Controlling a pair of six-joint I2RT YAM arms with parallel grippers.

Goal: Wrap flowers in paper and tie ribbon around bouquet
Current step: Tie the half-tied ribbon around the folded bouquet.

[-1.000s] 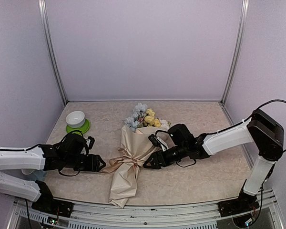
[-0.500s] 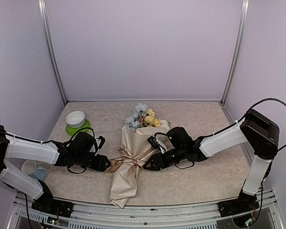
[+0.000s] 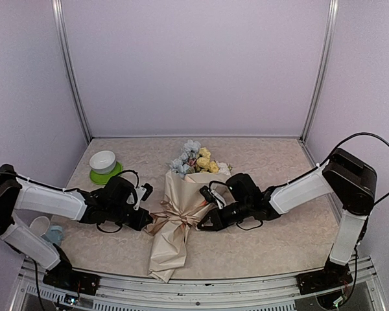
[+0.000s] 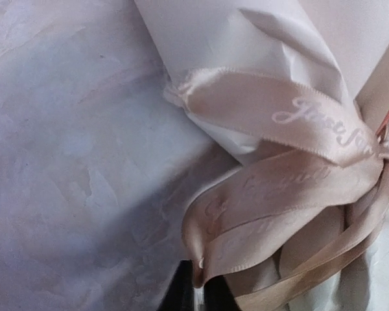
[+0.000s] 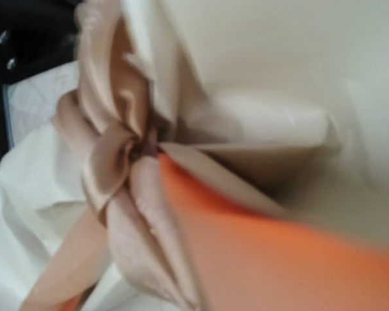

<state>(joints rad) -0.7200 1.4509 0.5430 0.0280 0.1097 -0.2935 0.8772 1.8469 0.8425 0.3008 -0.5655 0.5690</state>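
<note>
- left gripper point(image 3: 144, 221): jaws pinched nearly together on the end of the ribbon point(image 4: 292, 188) loop, which hangs just off its tips
- bouquet point(image 3: 181, 194) lies flat between the two grippers, touching both at the bow
- flowers point(image 3: 198, 161) beyond both grippers, paper point(image 3: 167, 254) tail on their near side
- knot point(image 5: 139, 148) sits close in front of the right gripper point(image 3: 204, 225)
- right gripper: closed on a ribbon strand just right of the knot; its wrist view is blurred
</note>
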